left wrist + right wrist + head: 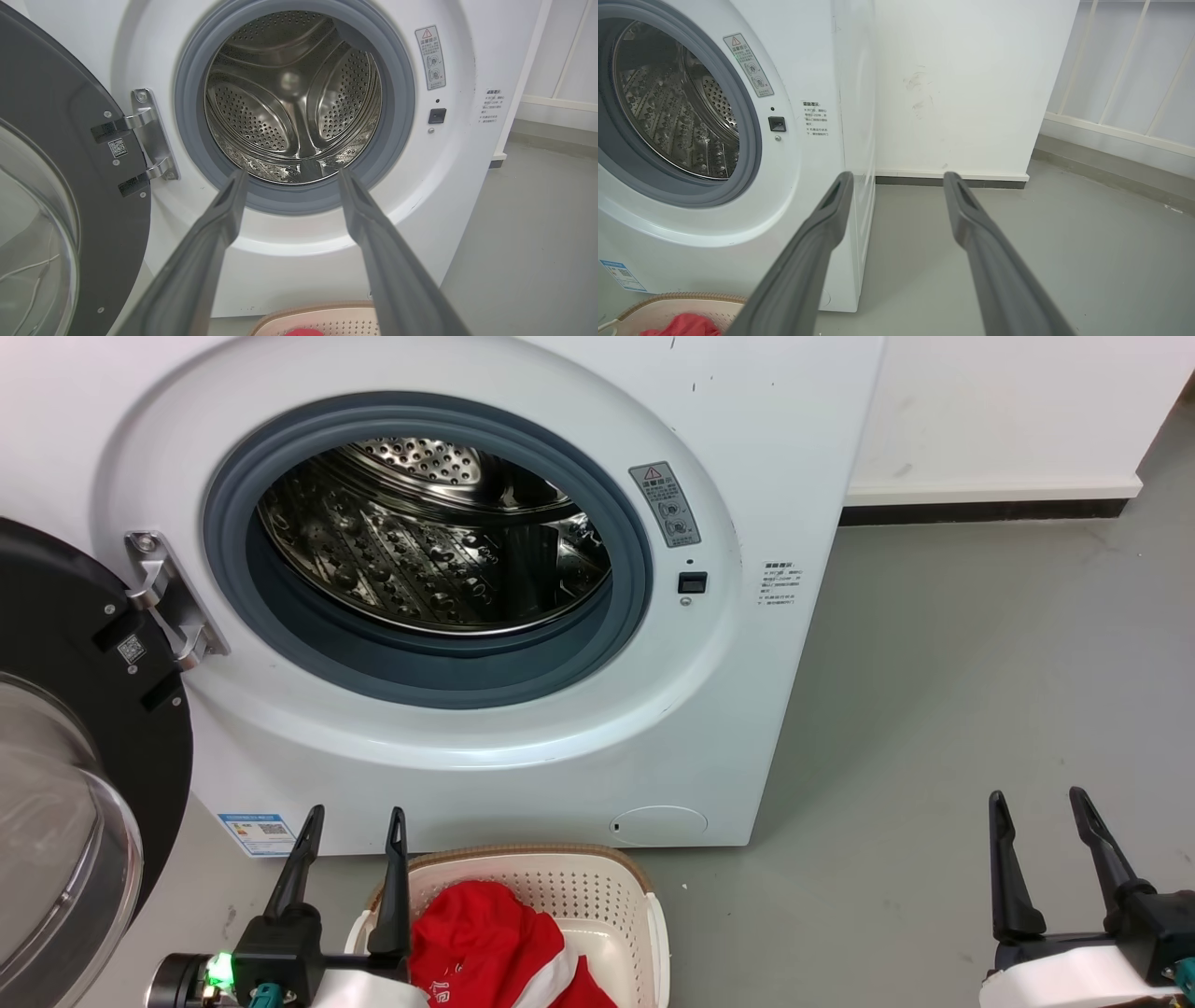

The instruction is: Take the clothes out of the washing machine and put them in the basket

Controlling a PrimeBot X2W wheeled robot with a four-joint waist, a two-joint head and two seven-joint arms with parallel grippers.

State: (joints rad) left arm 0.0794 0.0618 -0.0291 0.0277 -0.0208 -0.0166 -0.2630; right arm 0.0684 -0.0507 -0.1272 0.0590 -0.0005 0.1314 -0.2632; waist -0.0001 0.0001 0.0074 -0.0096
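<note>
Laundry out: the left gripper (pixel 357 810) hangs with its 2 long dark fingers spread wide, tips aimed at the white washing machine (pixel 775 476) straight ahead of it. Beyond those fingertips, in the left wrist view, the round grey seal (pixel 397 93) rings the perforated steel drum (pixel 289 93), which gleams under the light. To this gripper's left, the black-rimmed glass door (pixel 65 644) stands swung open on its steel hinge (pixel 168 597).

Just to the gripper's right, and lower than its fingertips, the cream basket (pixel 607 887) with its brown rim sits on the grey floor (pixel 980 691), close before the foot of the machine. In the head view the gripper's right finger crosses the basket's left edge. The clothes (pixel 476 924) lie heaped inside the basket, bright red, one piece crossed by a broad white band (pixel 553 980), right beside the left gripper's body.

The right gripper (pixel 1036 793) hangs well apart from basket and clothes, both far off to its left. Its 2 fingers are likewise parted wide. Ahead and to its left rises the machine's right front corner, where a warning sticker (pixel 748 65) and a black latch slot (pixel 777 123) sit beside the seal. Straight beyond its fingertips, the floor runs to a white wall (pixel 971 84) edged with dark skirting (pixel 952 182).
</note>
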